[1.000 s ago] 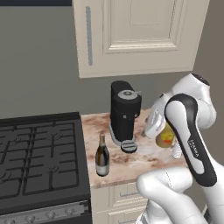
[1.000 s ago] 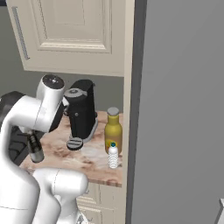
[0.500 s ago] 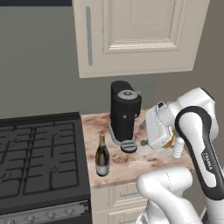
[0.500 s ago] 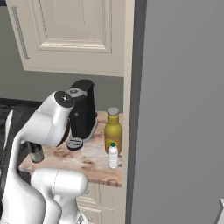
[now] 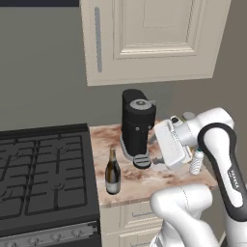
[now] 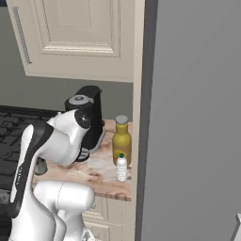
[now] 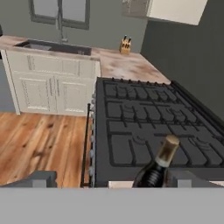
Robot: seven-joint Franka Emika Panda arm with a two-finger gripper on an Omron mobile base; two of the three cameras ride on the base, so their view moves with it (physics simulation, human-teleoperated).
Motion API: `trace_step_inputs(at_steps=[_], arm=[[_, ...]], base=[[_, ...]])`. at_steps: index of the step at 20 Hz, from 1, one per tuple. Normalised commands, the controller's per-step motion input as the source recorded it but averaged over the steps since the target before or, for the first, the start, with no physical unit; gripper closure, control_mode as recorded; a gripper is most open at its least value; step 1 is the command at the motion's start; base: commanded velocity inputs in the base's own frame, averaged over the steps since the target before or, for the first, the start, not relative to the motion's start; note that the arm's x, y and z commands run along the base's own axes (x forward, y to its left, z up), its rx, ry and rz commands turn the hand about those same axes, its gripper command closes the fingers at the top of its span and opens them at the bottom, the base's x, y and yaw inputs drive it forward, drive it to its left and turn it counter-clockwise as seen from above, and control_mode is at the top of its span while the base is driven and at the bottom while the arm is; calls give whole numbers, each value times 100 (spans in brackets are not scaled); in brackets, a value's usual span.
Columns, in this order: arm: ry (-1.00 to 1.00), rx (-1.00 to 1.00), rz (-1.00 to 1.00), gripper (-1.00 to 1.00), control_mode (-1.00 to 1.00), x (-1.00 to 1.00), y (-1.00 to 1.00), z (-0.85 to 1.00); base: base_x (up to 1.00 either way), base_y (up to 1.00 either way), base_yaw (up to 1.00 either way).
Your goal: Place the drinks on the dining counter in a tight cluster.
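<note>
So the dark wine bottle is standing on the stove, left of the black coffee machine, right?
Not quite. The wine bottle stands left of the coffee machine, but on the small marble counter, just past the edge of the stove, not on it. The left base view shows this.

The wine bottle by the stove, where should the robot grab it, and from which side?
Probably around the wine bottle just below its narrow neck, coming level from the coffee machine side. It stands upright near the counter's front, and the hand view shows it between the open tool's fingers.
</note>
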Motion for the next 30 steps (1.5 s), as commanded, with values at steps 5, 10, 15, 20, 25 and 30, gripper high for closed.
trace_step_inputs(at_steps=[5,10,15,20,25,30], arm=[[0,18,1,-100,-100,0,9,-11],[0,14,0,-100,-100,0,13,-18],[1,4,0,-100,-100,2,20,-21],[2,1,0,-100,-100,4,19,-23],[0,2,0,-100,-100,9,14,-22],[0,1,0,-100,-100,12,12,-17]], base=[[0,0,0],[0,0,0],[0,0,0],[0,0,0],[0,0,0],[0,0,0]])
